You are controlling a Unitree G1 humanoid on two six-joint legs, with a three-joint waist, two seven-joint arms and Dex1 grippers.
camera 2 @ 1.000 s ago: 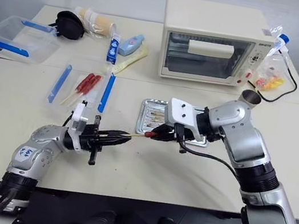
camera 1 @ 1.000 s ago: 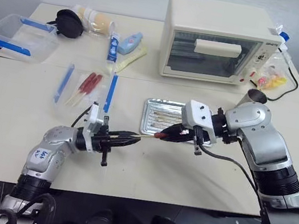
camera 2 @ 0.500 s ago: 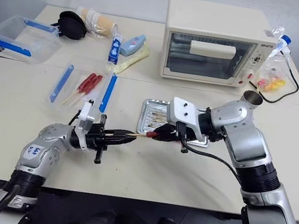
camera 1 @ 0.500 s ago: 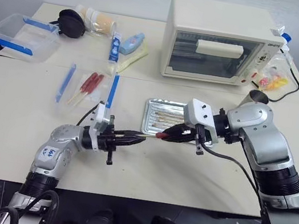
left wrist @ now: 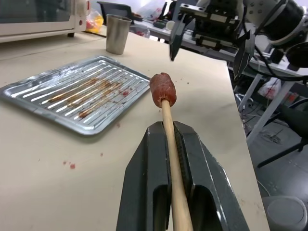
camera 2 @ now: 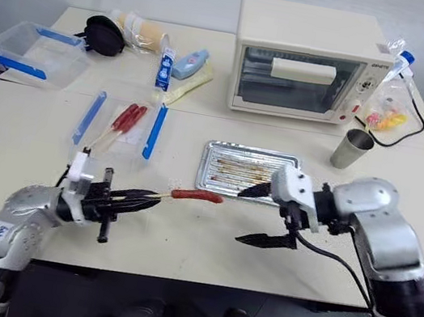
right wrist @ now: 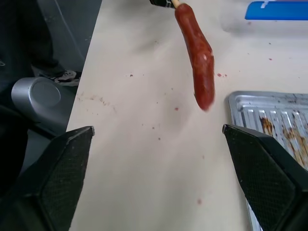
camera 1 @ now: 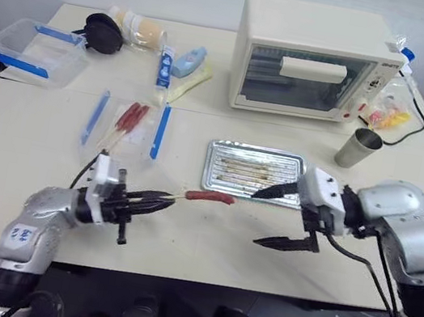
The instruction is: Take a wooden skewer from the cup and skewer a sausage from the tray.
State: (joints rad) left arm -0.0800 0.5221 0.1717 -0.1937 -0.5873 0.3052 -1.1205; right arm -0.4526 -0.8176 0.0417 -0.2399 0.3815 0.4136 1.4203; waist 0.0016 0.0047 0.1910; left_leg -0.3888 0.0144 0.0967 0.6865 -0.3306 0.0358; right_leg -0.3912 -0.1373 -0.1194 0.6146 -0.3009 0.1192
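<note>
Cream table, unreadable toaster oven logo, sausage on wooden skewer

Left gripper clamped shut, right gripper spread wide

Both arms were rounded silver-grey shells joined by black ribbed collars. Each wrist carried a white block ahead of a gripper with tapered black fingers, the left gripper and right gripper. Black cables looped from the wrists, and a blue-marked label sat on the left forearm.
</note>
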